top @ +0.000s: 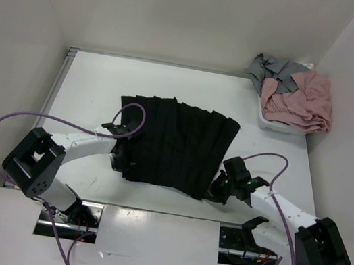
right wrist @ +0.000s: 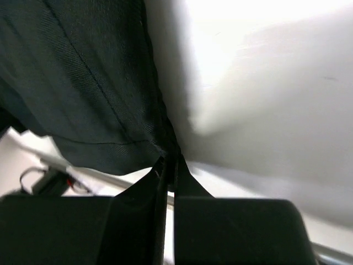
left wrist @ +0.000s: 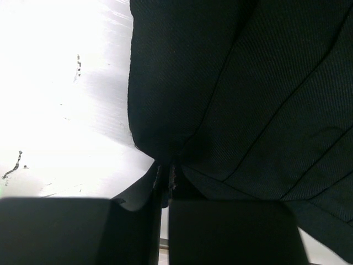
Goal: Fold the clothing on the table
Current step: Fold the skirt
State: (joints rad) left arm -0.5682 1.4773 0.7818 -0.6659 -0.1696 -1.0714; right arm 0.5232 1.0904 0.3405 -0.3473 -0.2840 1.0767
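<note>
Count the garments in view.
3. The black clothing lies spread on the table, its near corners pinched by the left claw and right claw. A pink garment and a grey garment sit heaped at the far right; more may hide underneath.

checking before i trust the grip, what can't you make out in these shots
- Top view: where the left gripper and right gripper pinch the clothing, hidden by their own wrists.
- Left wrist view: how many layers are pinched, lost in dark fabric.
- Right wrist view: fabric by the pinch, blurred and shadowed.
- Top view: what lies under the pink garment, covered by it.
</note>
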